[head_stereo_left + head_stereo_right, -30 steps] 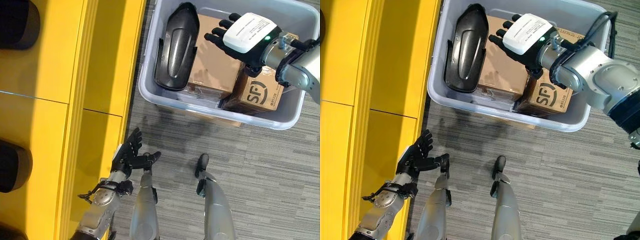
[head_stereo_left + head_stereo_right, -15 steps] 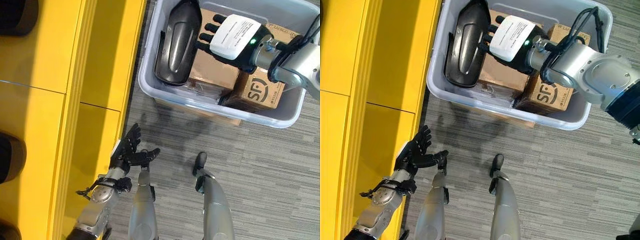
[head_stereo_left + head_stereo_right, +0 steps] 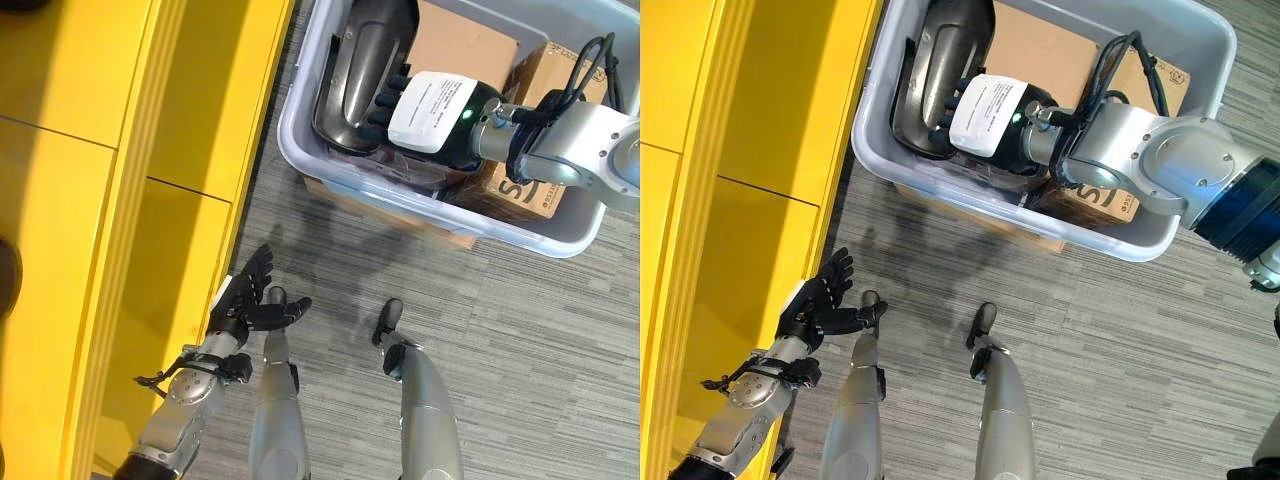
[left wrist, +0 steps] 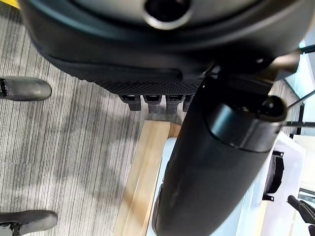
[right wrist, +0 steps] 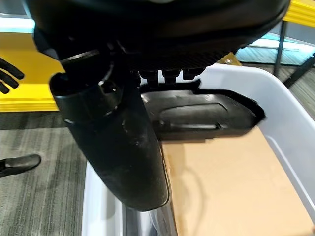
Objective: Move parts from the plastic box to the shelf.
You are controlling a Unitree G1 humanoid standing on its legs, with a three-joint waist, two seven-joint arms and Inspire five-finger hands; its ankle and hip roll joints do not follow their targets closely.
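A grey plastic box [image 3: 292,120] stands on the floor at the upper right. A long black moulded part [image 3: 358,62] lies along its left side, beside a brown cardboard box [image 3: 468,42]. My right hand [image 3: 432,110], with a white cover on its back, reaches into the box. Its straight fingers [image 3: 388,98] lie over the black part's near end, and the hand is open. The right wrist view has the black part [image 5: 203,114] just past those fingers. My left hand [image 3: 250,300] hangs open and empty low beside the yellow shelf [image 3: 120,200].
A second cardboard box [image 3: 548,192] fills the plastic box's right end, under my right forearm. A flat brown board [image 3: 400,215] sticks out from below the box. Grey striped carpet [image 3: 520,340] lies between the box and the shelf.
My right hand has moved left across the cardboard, and its fingers now rest on the black part. The camera has shifted. The left hand stays open by the shelf.
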